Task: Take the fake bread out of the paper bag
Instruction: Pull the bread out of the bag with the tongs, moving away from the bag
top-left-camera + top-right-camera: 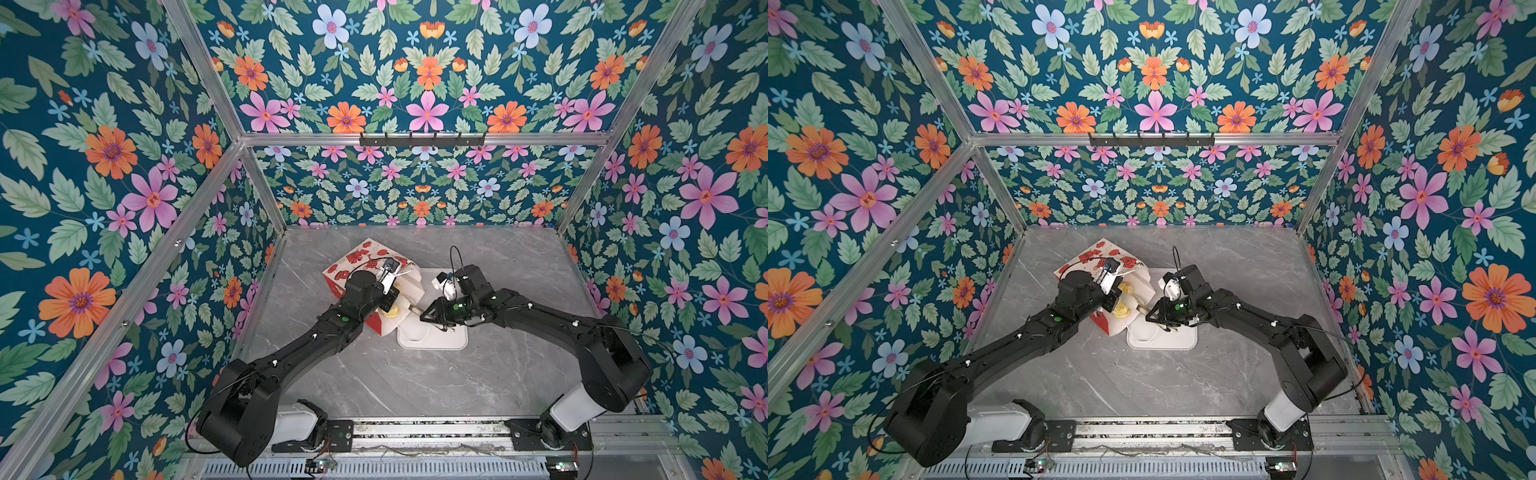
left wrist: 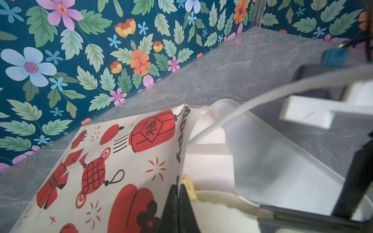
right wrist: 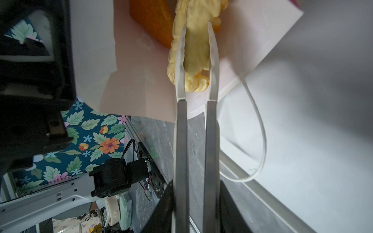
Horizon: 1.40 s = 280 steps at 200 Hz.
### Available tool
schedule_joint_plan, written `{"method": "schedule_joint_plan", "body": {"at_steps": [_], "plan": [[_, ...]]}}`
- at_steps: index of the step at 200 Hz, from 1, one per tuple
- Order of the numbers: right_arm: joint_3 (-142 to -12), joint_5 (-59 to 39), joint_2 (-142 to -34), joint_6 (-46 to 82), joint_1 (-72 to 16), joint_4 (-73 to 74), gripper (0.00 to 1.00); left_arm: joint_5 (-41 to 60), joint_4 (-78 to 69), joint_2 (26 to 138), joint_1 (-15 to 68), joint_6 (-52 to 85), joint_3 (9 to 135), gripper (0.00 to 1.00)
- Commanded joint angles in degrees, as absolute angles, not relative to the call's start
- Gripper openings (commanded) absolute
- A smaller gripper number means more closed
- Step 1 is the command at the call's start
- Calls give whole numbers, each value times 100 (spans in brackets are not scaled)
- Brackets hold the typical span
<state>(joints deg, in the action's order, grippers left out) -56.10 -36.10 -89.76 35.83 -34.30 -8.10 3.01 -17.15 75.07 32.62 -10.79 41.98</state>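
In a top view you have open bench (image 1: 415, 382) on the near side of the bag (image 1: 353, 266), which lies on its side with its mouth at the tray (image 1: 432, 340).

In the left wrist view your left hand (image 2: 178, 201) is pinched shut on the bag's mouth edge. The dark letters along that edge read "appy".

In the right wrist view your right hand (image 3: 196, 191) clamps tongs (image 3: 180, 141). Their tips touch either side of pale bread (image 3: 195, 50) in the bag's mouth, with orange bread (image 3: 151, 22) beside it.

Robot test cell, lab-type: silver aluminium extrusion frame (image 1: 291, 138), printed floral wall panels (image 1: 104, 166), grey marble-look surface (image 1: 415, 382), black robot arms (image 1: 552, 320) bolted to metal rail (image 1: 428, 428) at 6 o'clock.
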Motion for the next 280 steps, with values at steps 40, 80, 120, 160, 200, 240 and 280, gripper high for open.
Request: {"method": "schedule_joint_plan", "body": {"at_steps": [40, 80, 120, 160, 200, 240, 280], "plan": [[-5336, -3032, -7539, 2899, -3322, -2240, 30, 5, -2012, 7591, 3261, -871, 4248, 0], [-5752, -1781, -6517, 2318, -3138, -4291, 29, -183, -2109, 7650, 3260, -815, 4211, 0], [-6566, 78, -6786, 1745, -3140, -5361, 23, -216, -2303, 7612, 3261, -768, 4054, 0], [-7197, 1844, -7711, 1024, -3380, -5464, 19, -336, -2316, 7400, 3253, -754, 3887, 0], [-7405, 3467, -8569, 181, -3941, -4929, 17, -468, -2180, 7157, 3252, -669, 3874, 0], [-7190, 4318, -9035, -582, -4262, -3869, 16, -522, -2238, 7042, 3252, -589, 3798, 0], [-6935, 4507, -9445, -956, -4272, -2889, 16, -581, -2319, 6983, 3243, -596, 3701, 0]]}}
